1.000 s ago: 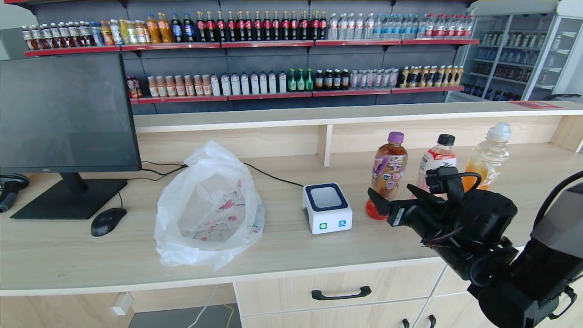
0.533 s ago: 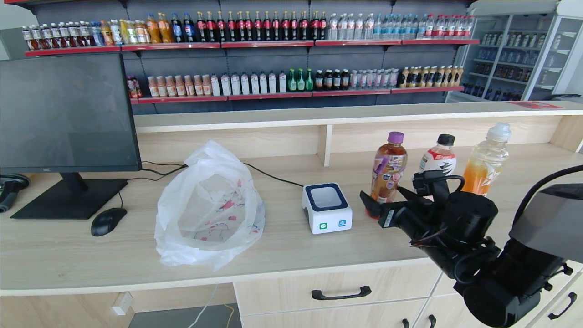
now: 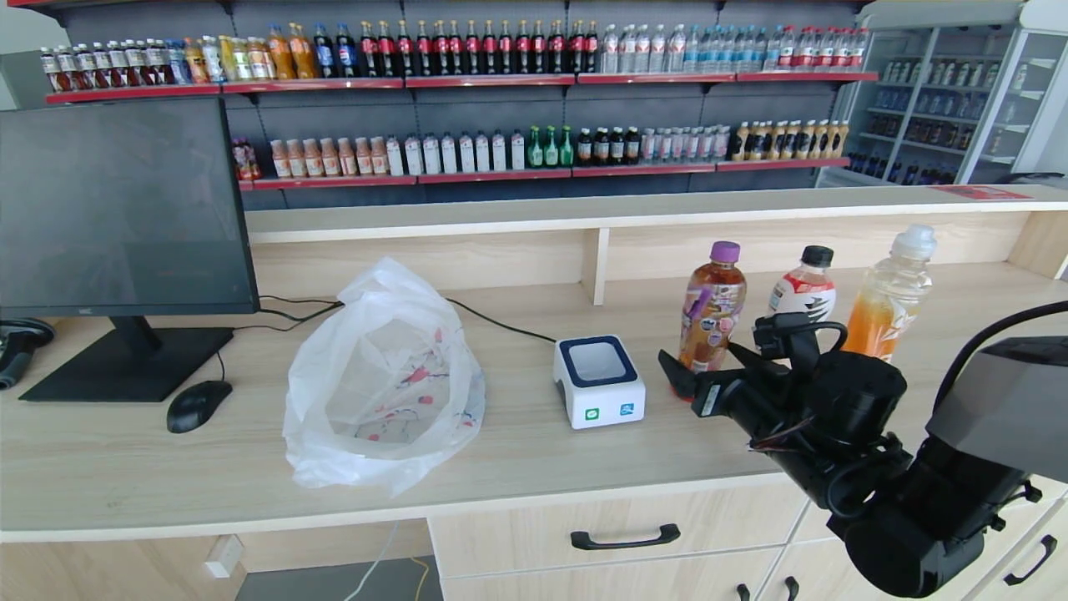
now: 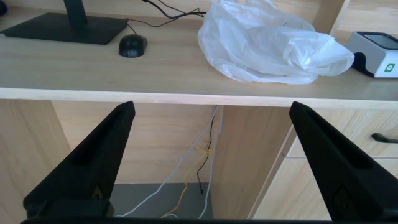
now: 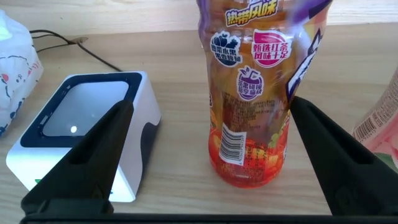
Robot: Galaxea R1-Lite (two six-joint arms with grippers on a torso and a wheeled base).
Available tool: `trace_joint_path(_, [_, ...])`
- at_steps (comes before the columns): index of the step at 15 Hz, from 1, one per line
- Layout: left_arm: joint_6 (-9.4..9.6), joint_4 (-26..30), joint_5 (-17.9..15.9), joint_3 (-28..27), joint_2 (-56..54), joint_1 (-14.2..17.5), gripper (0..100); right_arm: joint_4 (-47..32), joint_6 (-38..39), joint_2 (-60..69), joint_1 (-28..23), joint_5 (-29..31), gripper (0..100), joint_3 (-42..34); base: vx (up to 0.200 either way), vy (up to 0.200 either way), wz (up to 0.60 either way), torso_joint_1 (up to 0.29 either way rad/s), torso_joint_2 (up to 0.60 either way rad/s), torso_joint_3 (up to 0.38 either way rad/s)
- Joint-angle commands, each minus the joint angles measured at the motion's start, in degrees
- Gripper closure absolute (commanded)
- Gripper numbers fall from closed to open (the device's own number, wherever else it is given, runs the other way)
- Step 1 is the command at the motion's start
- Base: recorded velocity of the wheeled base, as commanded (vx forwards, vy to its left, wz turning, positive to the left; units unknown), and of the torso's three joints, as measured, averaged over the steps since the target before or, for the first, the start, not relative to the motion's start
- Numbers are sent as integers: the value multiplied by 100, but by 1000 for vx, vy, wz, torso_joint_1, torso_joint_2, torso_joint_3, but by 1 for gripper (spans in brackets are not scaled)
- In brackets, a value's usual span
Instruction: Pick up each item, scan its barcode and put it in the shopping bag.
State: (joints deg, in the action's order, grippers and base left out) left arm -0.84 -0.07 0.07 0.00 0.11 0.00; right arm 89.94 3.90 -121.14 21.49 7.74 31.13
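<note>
Checkout counter (image 3: 517, 451) with three upright bottles standing in a row on its right part. We are seeing a purple-capped bottle (image 3: 712, 313) nearest the scanner, a black-capped bottle (image 3: 803, 288) just beside it, and a white-capped bottle (image 3: 889, 292) of orange drink farthest to the right. The scanner (image 3: 598, 380), a small white box with a dark-framed window facing up, is sitting left of the purple-capped bottle, near it but apart. Farther left, the shopping bag (image 3: 384, 384) is lying crumpled on the counter, white and translucent, with its mouth turned toward the robot. The right gripper (image 3: 709, 367) is hovering low over the counter just in front of the purple-capped bottle, its jaws spread wide. In the right wrist view the bottle's lower half, barcode facing the camera, is standing in line with the gap between the two fingers, and we are finding no contact there. The left gripper (image 4: 211, 106) is hanging below the counter's front edge, before the cabinet, its jaws likewise spread wide and holding nothing. A monitor (image 3: 117, 209) and a mouse (image 3: 198, 405) are occupying the counter's left end, and shelves (image 3: 501, 82) of drinks are lining the wall behind
</note>
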Motion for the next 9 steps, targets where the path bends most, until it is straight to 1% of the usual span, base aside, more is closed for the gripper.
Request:
trace_joint_path(1, [-4, -1, 1, 0, -2, 0, 0, 6, -3, 11, -5, -1, 0, 7, 0, 0, 0, 0, 0, 0])
trace_joint_path(5, [-4, -1, 1, 0, -2, 0, 0, 6, -3, -59, -66, -1, 0, 59, 0, 0, 0, 0, 0, 0])
trace_joint_path(9, [-4, -1, 1, 0, -2, 0, 0, 6, -12, -270, -137, -1, 0, 525, 0, 0, 0, 0, 0, 0])
